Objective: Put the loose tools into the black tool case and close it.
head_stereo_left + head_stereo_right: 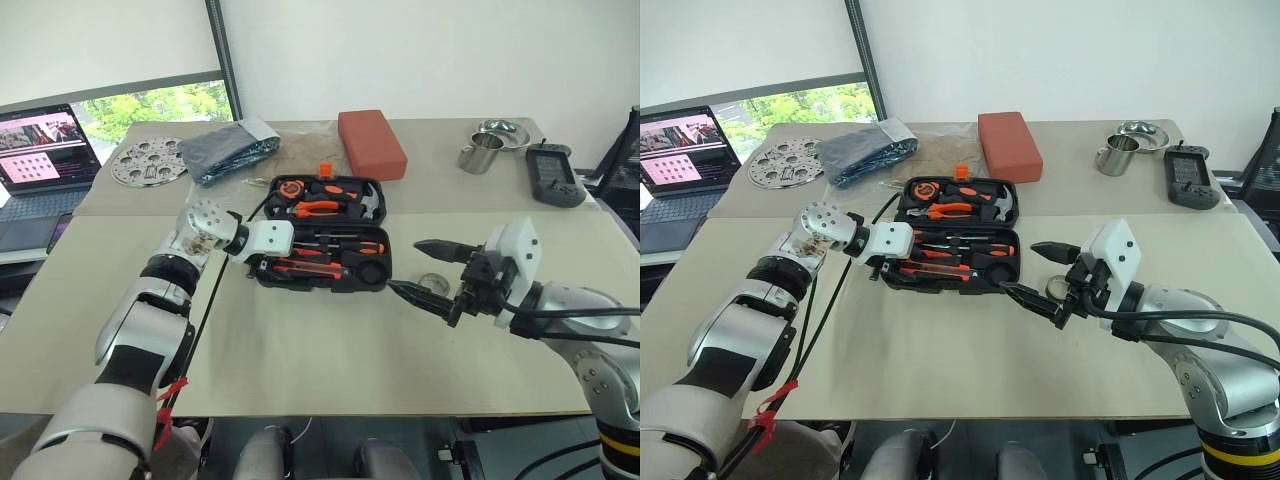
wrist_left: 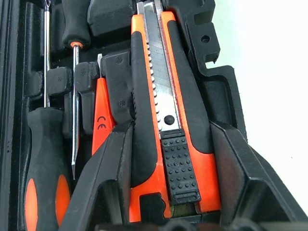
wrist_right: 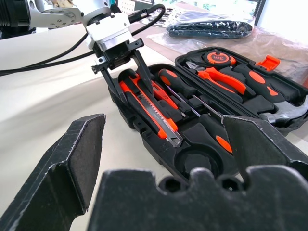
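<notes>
Left end effector (image 3: 126, 67) straddles utility knife (image 2: 166, 120); butt hidden.

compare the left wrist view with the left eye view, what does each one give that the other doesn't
Left wrist view: close detail of the utility knife, its segmented blade and ridged slider, plus the CE mark on the slim orange tester screwdriver beside it.
Left eye view: the wider table, with the red block, metal cup, laptop and the right end effector open beside the black tool case.
Both: the utility knife lying in the case, straddled by the left end effector.
</notes>
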Action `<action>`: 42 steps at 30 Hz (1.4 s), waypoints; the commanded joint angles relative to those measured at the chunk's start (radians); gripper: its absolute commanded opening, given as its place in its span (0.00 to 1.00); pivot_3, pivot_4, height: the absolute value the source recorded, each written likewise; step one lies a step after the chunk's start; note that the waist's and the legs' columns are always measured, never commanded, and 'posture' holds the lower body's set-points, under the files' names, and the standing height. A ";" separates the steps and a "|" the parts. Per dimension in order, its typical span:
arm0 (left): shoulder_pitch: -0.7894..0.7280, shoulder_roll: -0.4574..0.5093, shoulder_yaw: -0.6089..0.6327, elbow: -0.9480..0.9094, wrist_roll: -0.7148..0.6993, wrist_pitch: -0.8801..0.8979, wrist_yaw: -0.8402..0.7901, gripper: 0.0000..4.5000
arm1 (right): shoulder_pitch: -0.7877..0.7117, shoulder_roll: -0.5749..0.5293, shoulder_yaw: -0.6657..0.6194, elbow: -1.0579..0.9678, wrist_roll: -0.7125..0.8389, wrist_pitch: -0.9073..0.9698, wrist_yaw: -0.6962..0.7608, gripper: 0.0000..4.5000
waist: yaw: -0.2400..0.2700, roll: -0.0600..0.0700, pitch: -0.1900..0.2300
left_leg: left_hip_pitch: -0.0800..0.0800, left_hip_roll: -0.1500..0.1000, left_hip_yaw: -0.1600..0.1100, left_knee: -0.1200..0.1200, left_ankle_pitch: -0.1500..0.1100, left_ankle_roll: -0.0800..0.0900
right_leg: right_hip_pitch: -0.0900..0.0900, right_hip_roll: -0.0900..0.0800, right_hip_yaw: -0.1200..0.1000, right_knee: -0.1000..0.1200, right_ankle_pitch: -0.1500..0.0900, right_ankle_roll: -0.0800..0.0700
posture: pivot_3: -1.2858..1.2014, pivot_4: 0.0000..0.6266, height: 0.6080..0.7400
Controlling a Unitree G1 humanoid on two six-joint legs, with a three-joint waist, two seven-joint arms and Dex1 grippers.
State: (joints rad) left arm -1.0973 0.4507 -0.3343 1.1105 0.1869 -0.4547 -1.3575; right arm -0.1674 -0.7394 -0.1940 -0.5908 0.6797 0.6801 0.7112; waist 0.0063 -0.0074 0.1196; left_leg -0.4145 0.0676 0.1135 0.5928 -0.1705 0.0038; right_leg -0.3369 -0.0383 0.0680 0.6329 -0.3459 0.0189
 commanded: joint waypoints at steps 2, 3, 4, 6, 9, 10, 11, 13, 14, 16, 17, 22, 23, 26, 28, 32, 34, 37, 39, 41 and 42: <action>-0.020 -0.019 0.031 0.020 -0.022 0.047 -0.029 0.40 | 0.003 0.002 -0.024 -0.036 -0.005 -0.036 -0.011 1.00 | 0.001 0.000 0.000 | 0.000 0.000 0.000 0.000 0.000 0.000 | 0.000 0.000 0.000 0.000 0.000 0.000 | 0.52 0.24 1.00; -0.020 -0.021 0.036 0.025 -0.022 0.061 -0.025 0.51 | 0.005 0.002 -0.024 -0.038 -0.006 -0.036 -0.012 1.00 | 0.001 0.000 0.000 | 0.000 0.000 0.000 0.000 0.000 0.000 | 0.000 0.000 0.000 0.000 0.000 0.000 | 0.52 0.24 1.00; -0.020 -0.021 0.037 0.028 -0.018 0.065 -0.022 0.62 | 0.008 0.003 -0.024 -0.040 -0.006 -0.036 -0.013 1.00 | 0.002 0.000 0.000 | 0.000 0.000 0.000 0.000 0.000 0.000 | 0.000 0.000 0.000 0.000 0.000 0.000 | 0.52 0.24 1.00; -0.023 -0.024 0.048 0.033 -0.019 0.078 -0.013 0.77 | 0.009 0.004 -0.025 -0.042 -0.006 -0.035 -0.015 1.00 | 0.002 0.000 0.000 | 0.000 0.000 0.000 0.000 0.000 0.000 | 0.000 0.000 0.000 0.000 0.000 0.000 | 0.52 0.24 1.00; -0.031 -0.023 0.061 0.033 -0.018 0.077 0.008 1.00 | 0.008 0.004 -0.025 -0.042 -0.008 -0.037 -0.018 1.00 | 0.001 0.000 0.000 | 0.000 0.000 0.000 0.000 0.000 0.000 | 0.000 0.000 0.000 0.000 0.000 0.000 | 0.52 0.24 1.00; -0.037 -0.021 0.065 0.034 -0.016 0.077 0.020 1.00 | 0.004 0.004 -0.025 -0.040 -0.007 -0.037 -0.019 1.00 | 0.001 0.000 0.000 | 0.000 0.000 0.000 0.000 0.000 0.000 | 0.000 0.000 0.000 0.000 0.000 0.000 | 0.52 0.24 1.00; -0.044 -0.018 0.069 0.033 -0.017 0.076 0.019 1.00 | 0.002 0.003 -0.025 -0.039 -0.006 -0.037 -0.019 1.00 | 0.001 0.000 0.000 | 0.000 0.000 0.000 0.000 0.000 0.000 | 0.000 0.000 0.000 0.000 0.000 0.000 | 0.52 0.24 1.00; -0.057 -0.014 0.088 0.025 -0.040 0.091 0.002 1.00 | -0.001 0.003 -0.025 -0.038 -0.005 -0.037 -0.019 1.00 | 0.000 0.000 0.000 | 0.000 0.000 0.000 0.000 0.000 0.000 | 0.000 0.000 0.000 0.000 0.000 0.000 | 0.52 0.24 1.00; -0.064 -0.011 0.103 0.017 -0.060 0.104 -0.019 1.00 | -0.002 0.002 -0.025 -0.036 -0.005 -0.037 -0.018 1.00 | 0.000 0.000 0.000 | 0.000 0.000 0.000 0.000 0.000 0.000 | 0.000 0.000 0.000 0.000 0.000 0.000 | 0.52 0.24 1.00; -0.076 -0.007 0.131 0.001 -0.095 0.132 -0.058 1.00 | -0.002 0.003 -0.024 -0.034 -0.006 -0.039 -0.016 1.00 | 0.001 0.000 0.000 | 0.000 0.000 0.000 0.000 0.000 0.000 | 0.000 0.000 0.000 0.001 0.000 0.000 | 0.52 0.24 1.00; -0.081 -0.005 0.146 -0.006 -0.112 0.147 -0.076 1.00 | -0.003 0.004 -0.022 -0.033 -0.007 -0.040 -0.017 1.00 | 0.001 0.000 0.000 | 0.000 0.000 0.000 0.000 0.000 0.000 | 0.000 0.000 0.000 0.001 0.000 0.000 | 0.52 0.24 1.00; -0.087 -0.013 0.198 -0.006 -0.156 0.198 -0.085 1.00 | -0.011 0.014 -0.007 -0.029 -0.010 -0.045 -0.019 1.00 | 0.000 0.001 0.000 | 0.000 0.000 0.000 0.001 0.000 0.000 | 0.000 0.000 -0.001 0.001 0.000 0.000 | 0.52 0.24 1.00; -0.084 -0.023 0.204 -0.003 -0.159 0.201 -0.067 1.00 | -0.011 0.016 -0.006 -0.028 -0.011 -0.046 -0.019 1.00 | 0.000 0.001 -0.001 | 0.000 0.000 0.000 0.001 0.000 0.000 | 0.000 0.000 -0.001 0.001 0.000 0.000 | 0.52 0.24 1.00; -0.064 -0.056 0.194 0.014 -0.137 0.168 -0.004 0.83 | -0.009 0.018 -0.007 -0.030 -0.011 -0.048 -0.023 1.00 | 0.001 0.001 -0.001 | 0.000 0.000 -0.001 0.002 0.000 0.000 | 0.000 0.001 -0.001 0.002 0.000 0.000 | 0.52 0.24 1.00; -0.047 -0.068 0.179 0.016 -0.123 0.133 -0.007 0.64 | -0.008 0.019 -0.008 -0.032 -0.010 -0.047 -0.027 1.00 | 0.002 0.001 -0.001 | 0.000 0.000 -0.001 0.002 0.000 0.000 | 0.000 0.000 -0.001 0.002 0.000 0.000 | 0.52 0.24 1.00; -0.024 -0.100 0.190 0.016 -0.153 0.071 -0.076 0.29 | 0.001 0.018 -0.015 -0.040 -0.006 -0.042 -0.033 1.00 | 0.002 0.001 0.000 | 0.000 0.000 0.000 0.003 0.001 -0.001 | 0.000 0.001 -0.001 0.006 0.000 0.000 | 0.52 0.24 1.00; -0.024 -0.106 0.185 0.027 -0.139 0.052 -0.064 0.12 | 0.004 0.017 -0.017 -0.044 -0.004 -0.040 -0.035 1.00 | 0.002 0.001 0.000 | 0.000 0.000 0.000 0.004 0.001 -0.001 | 0.000 0.001 -0.001 0.007 0.000 0.000 | 0.52 0.24 1.00; -0.029 -0.109 0.177 0.048 -0.117 0.039 -0.037 0.01 | 0.007 0.015 -0.018 -0.048 -0.002 -0.039 -0.039 1.00 | 0.000 0.001 0.000 | 0.001 0.000 0.000 0.004 0.001 -0.001 | 0.000 0.001 0.000 0.008 0.000 0.000 | 0.52 0.24 1.00; -0.031 -0.108 0.169 0.066 -0.102 0.034 -0.026 0.01 | 0.009 0.013 -0.019 -0.050 -0.003 -0.039 -0.041 1.00 | 0.000 0.001 -0.001 | 0.001 0.000 -0.001 0.004 0.001 -0.001 | 0.000 0.002 0.000 0.008 0.000 0.000 | 0.52 0.24 1.00; -0.031 -0.109 0.167 0.077 -0.094 0.033 -0.025 0.01 | 0.009 0.013 -0.020 -0.052 -0.002 -0.038 -0.043 1.00 | 0.000 0.001 0.000 | 0.001 0.000 -0.001 0.004 0.001 -0.001 | 0.000 0.002 0.000 0.008 0.000 0.000 | 0.52 0.24 1.00; -0.030 -0.111 0.167 0.082 -0.095 0.037 -0.027 0.01 | 0.010 0.012 -0.021 -0.053 -0.002 -0.038 -0.043 1.00 | 0.000 0.001 0.000 | 0.001 0.000 -0.001 0.004 0.001 -0.001 | 0.000 0.002 0.000 0.008 0.000 0.000 | 0.52 0.24 1.00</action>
State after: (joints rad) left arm -1.1037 0.3397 -0.1730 1.1914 0.0876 -0.4100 -1.3877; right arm -0.1513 -0.7207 -0.1891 -0.6036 0.6698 0.6601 0.6726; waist 0.0062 -0.0066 0.1191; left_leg -0.4138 0.0677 0.1125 0.5971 -0.1698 0.0028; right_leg -0.3373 -0.0367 0.0676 0.6412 -0.3460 0.0190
